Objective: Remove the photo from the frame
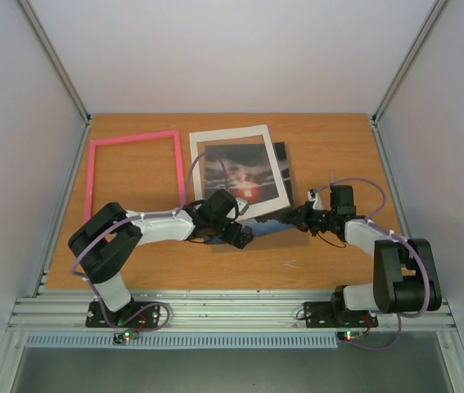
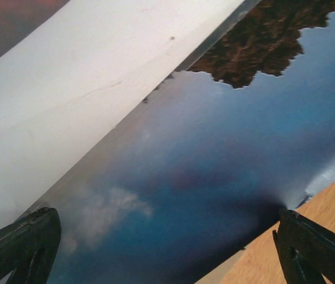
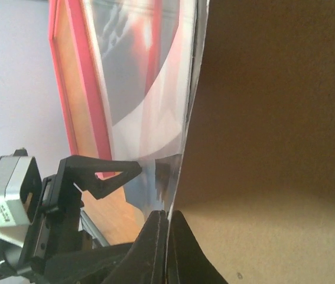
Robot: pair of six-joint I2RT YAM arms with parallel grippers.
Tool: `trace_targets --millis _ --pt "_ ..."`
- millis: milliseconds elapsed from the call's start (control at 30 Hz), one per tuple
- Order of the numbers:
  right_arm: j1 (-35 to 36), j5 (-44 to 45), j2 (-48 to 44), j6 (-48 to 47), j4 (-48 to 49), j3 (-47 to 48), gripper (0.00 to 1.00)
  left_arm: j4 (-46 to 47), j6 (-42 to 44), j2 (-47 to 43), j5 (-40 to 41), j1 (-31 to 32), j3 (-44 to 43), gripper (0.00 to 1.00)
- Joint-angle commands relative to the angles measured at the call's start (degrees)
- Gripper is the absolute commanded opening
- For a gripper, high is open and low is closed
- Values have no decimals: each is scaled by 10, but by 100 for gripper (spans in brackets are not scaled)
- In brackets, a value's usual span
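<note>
From my remote seat I saw the frame (image 1: 133, 136) lying flat and empty at the far left of the worktop (image 1: 330, 147), bare wood showing through it. The photo (image 1: 244, 176) lay just to its right, outside the frame, under a white mat (image 1: 227, 139) whose window showed the red sunset. The photo's blue lower edge stuck out towards the arms. The left fingers (image 1: 236, 233) hovered over that blue part, spread wide apart. In the left wrist view I saw one tip at each lower corner and nothing between them but print. The right fingers (image 3: 168, 236) were pressed together on the thin edge where the photo met a brown board (image 3: 273, 118), which rose steeply beside them.
</note>
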State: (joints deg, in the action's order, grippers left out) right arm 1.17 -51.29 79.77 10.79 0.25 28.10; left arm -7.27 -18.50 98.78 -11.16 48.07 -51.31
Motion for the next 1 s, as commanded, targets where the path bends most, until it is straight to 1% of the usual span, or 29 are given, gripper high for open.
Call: trace_targets --millis 0,133,433,567,700,800,900,967 --pt "-3 14 -51 -33 -100 -1 1 -48 -18 -9 13 -5 20 99" --pt "-4 30 -90 -51 -162 3 1 -54 -19 -18 6 -6 20 99" --pt "-4 70 -134 -93 -288 47 1 -94 -6 -77 9 -8 0 99" --pt "-4 84 -150 -99 -329 53 2 -105 -5 -97 5 -23 -5 99" --pt "-4 93 -168 -99 -353 42 5 -105 -5 -109 1 -49 2 99" --pt "-4 102 -172 -99 -353 31 10 -104 -2 -98 -8 -61 4 99" --pt "-4 108 -156 -98 -332 28 22 -100 -1 -81 -18 -63 4 99" --pt "-3 107 -138 -95 -307 29 25 -94 -3 -71 -25 -64 6 99"
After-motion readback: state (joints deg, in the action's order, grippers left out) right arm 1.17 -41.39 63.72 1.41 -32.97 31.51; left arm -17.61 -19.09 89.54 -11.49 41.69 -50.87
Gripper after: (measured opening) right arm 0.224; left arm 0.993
